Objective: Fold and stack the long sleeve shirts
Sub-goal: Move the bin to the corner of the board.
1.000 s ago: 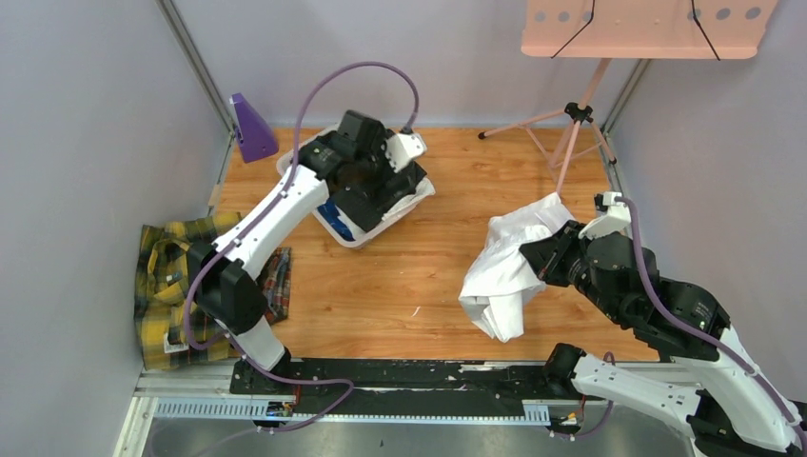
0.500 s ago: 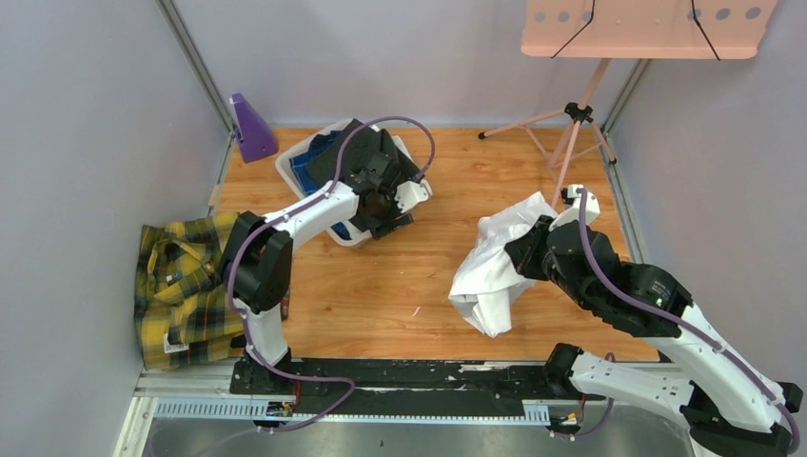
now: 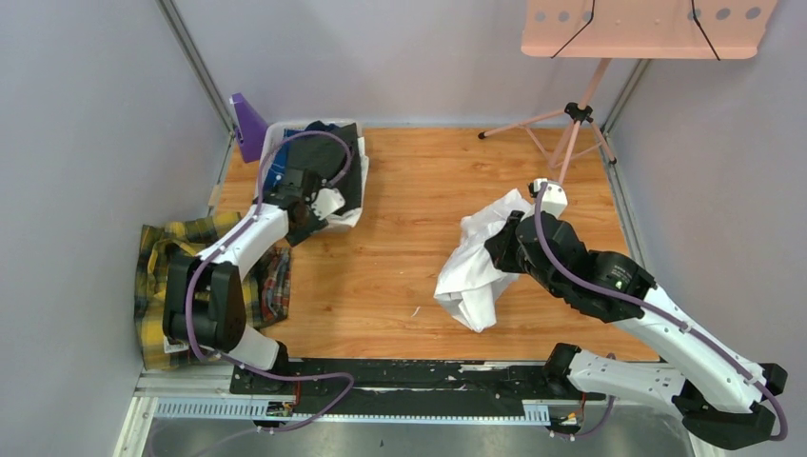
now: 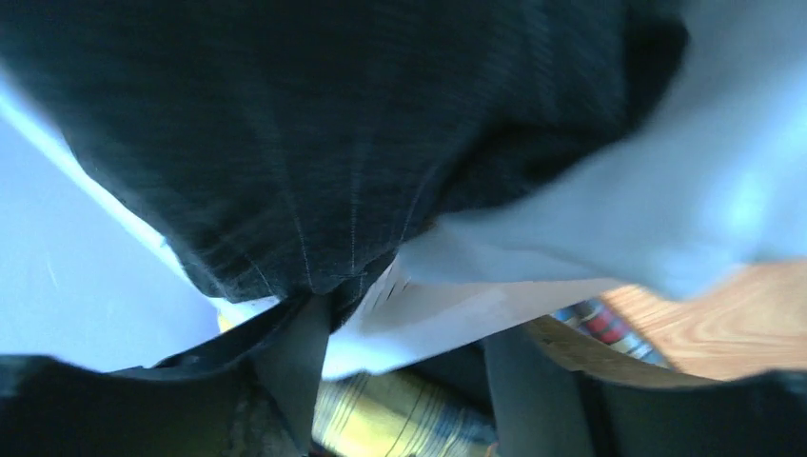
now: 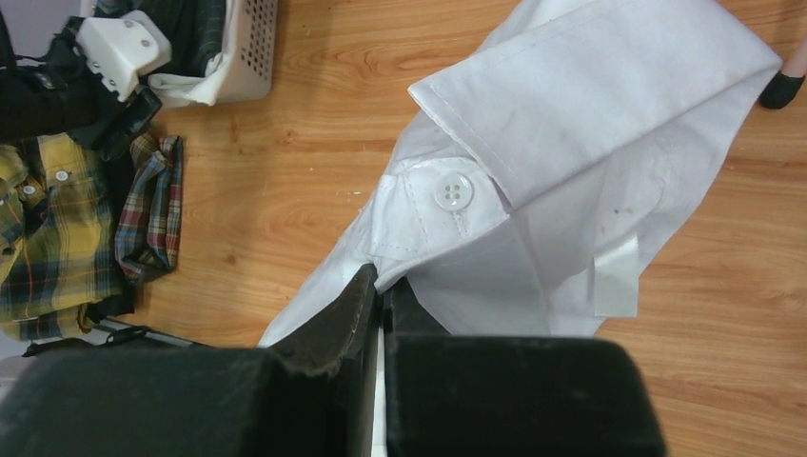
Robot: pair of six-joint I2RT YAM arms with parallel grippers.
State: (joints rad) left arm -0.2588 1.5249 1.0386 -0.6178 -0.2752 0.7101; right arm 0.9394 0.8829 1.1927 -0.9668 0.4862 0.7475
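The right pincer (image 5: 381,286), pinching the white shirt (image 3: 471,276), has swung it toward centre frame; the left pincer (image 4: 409,352), grip unclear, hauled the basket (image 3: 350,217) upper-left, freeing counter (image 3: 400,257).

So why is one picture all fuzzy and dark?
Left wrist view: the camera sits right up against dark cloth, so it is smeared and out of focus. Right wrist view: sharp, even the button on the white shirt shows. Top external view: clear and evenly lit.
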